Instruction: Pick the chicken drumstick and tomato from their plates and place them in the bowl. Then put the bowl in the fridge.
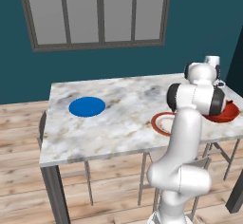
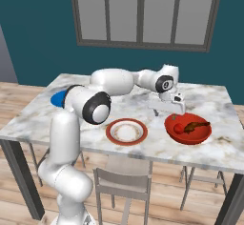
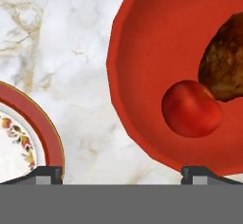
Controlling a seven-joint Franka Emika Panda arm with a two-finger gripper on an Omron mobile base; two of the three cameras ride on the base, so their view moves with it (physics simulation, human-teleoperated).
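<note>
1. Claw: two dark fingertips set wide apart, nothing between them. It hangs above the marble between the white plate and the bowl; in the right base view the claw sits just beyond the bowl's far-left rim.
2. Tomato: glossy red ball, lying inside the bowl toward its left side, touching the drumstick. Seen in the right base view as tomato.
3. Chicken drumstick: dark brown, lying in the bowl beside the tomato, partly cut off by the hand view's edge. In the right base view the chicken drumstick lies across the bowl's middle, thin end toward the right.
4. Bowl: red-orange, deep, standing on the table near its right end. Also bowl and bowl, partly hidden behind the arm in the left base view.
5. White plate: red-brown rim, patterned centre, bare, just left of the bowl and apart from it. Also white plate and white plate.
6. Blue plate: flat disc, bare, well apart at the table's left end. Only a sliver of the blue plate shows behind the arm in the right base view.
7. Table: marble top on dark legs.
8. Chair: grey, tucked under the table's near edge.
9. Window: grey-framed, on the teal wall behind.
</note>
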